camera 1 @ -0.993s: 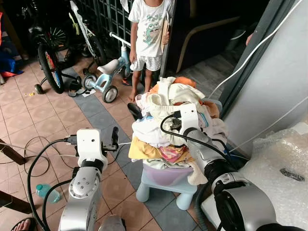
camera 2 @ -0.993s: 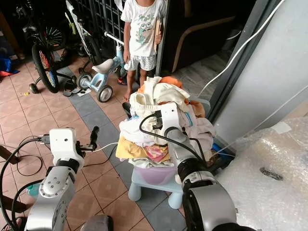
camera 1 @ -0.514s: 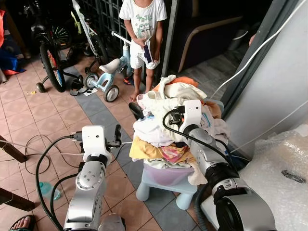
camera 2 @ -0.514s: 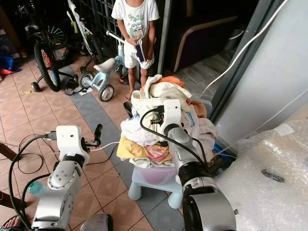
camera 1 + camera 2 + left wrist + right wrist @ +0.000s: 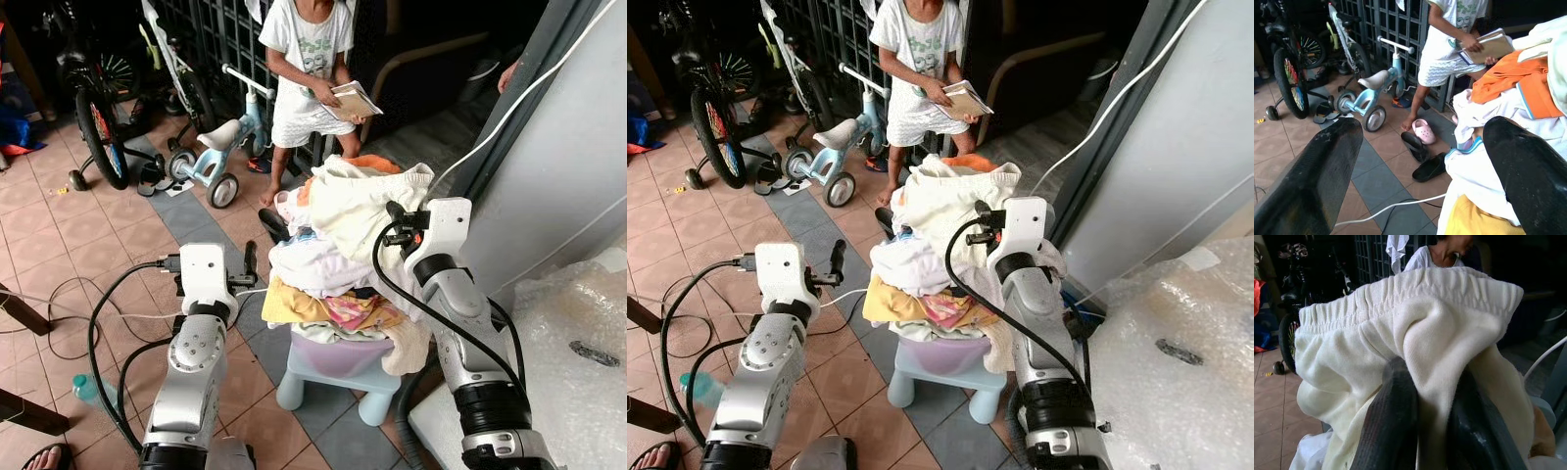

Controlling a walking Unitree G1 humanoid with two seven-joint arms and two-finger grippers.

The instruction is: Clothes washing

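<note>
The right gripper point(image 5: 1420, 416) has its jaws clenched on the cream garment point(image 5: 367, 201), bunched at its elastic waistband, lifting it off the laundry pile point(image 5: 323, 284) heaped on a small stool point(image 5: 338, 377), likely for washing. The left gripper point(image 5: 1420, 166) waits released beside the pile, perhaps to assist.

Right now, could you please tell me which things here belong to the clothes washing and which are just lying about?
Job: cream elastic-waisted garment pinched in right gripper; heaped mixed laundry pile; pale plastic basket.
Lying about: light-blue tricycle; black bicycle; pink clog; left gripper, idle.
</note>
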